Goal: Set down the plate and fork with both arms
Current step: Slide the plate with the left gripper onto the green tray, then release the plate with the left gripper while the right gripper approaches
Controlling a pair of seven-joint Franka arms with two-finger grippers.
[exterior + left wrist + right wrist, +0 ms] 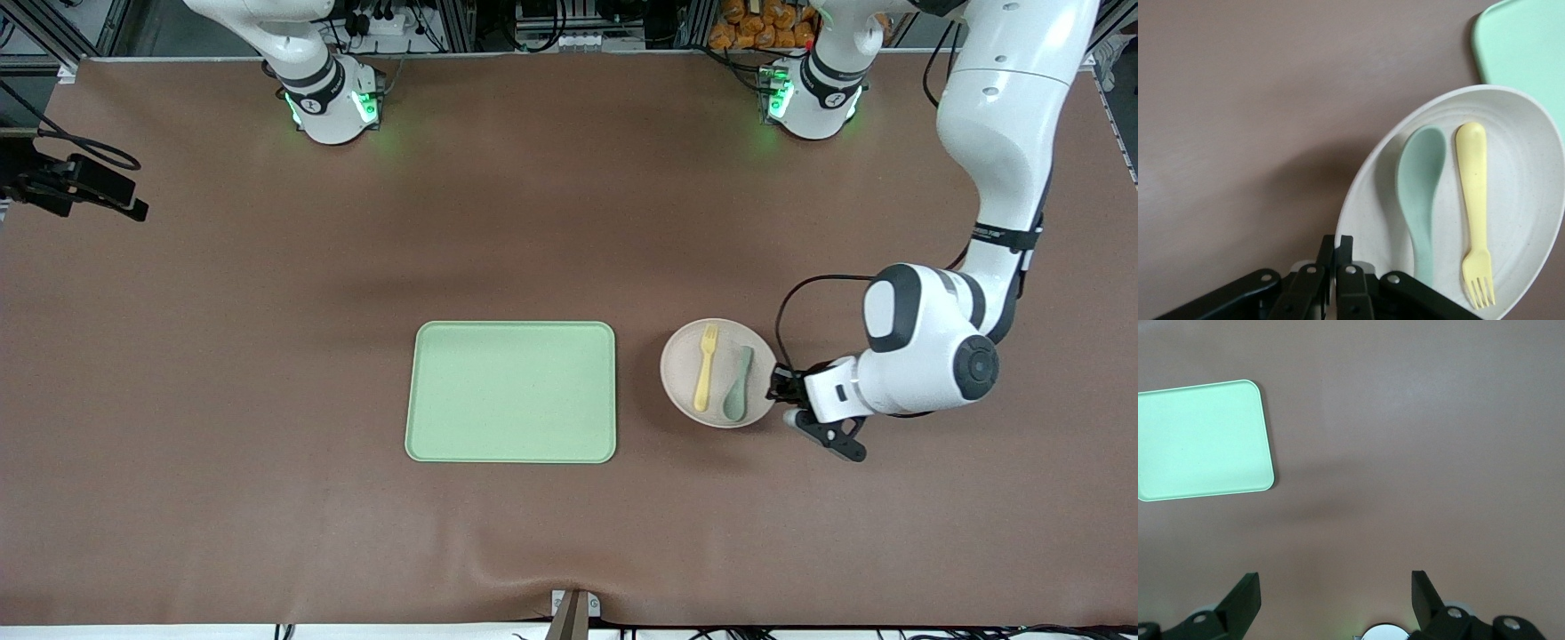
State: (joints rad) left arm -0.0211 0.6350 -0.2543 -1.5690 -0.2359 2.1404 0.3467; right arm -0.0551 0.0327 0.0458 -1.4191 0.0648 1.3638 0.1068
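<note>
Left hand (779, 384) first: its fingers (1338, 263) are pressed together on the rim of the plate (685, 378), pinching the edge that faces the left arm's end of the tabletop. In the left wrist view the two black fingers clamp the pale rim and the plate's bowl opens out past them. The left arm comes down from its base at the top of the front view, bends at the elbow and reaches in low and sideways to the plate.

Right hand (1336, 600): fingers spread wide, nothing between them. Its wrist view looks down from high up on bare tabletop and most of the tray. The right arm waits up near its base; in the front view only its base, lower links and gripper show.

Largest to smallest:
- Tabletop (267, 356), brown, matte.
- Tray (511, 392), light green, rectangular with rounded corners, lying flat near the middle of the tabletop.
- Plate, round, pale beige-pink, just beside the tray toward the left arm's end, apart from it. Whether it rests flat or is lifted a little, cannot tell.
- Spoon (738, 384), grey-green, lying in the plate, on the side of the left hand.
- Fork (706, 366), pale yellow, lying in the plate alongside the spoon, on the tray's side, its tines pointing away from the front camera.
</note>
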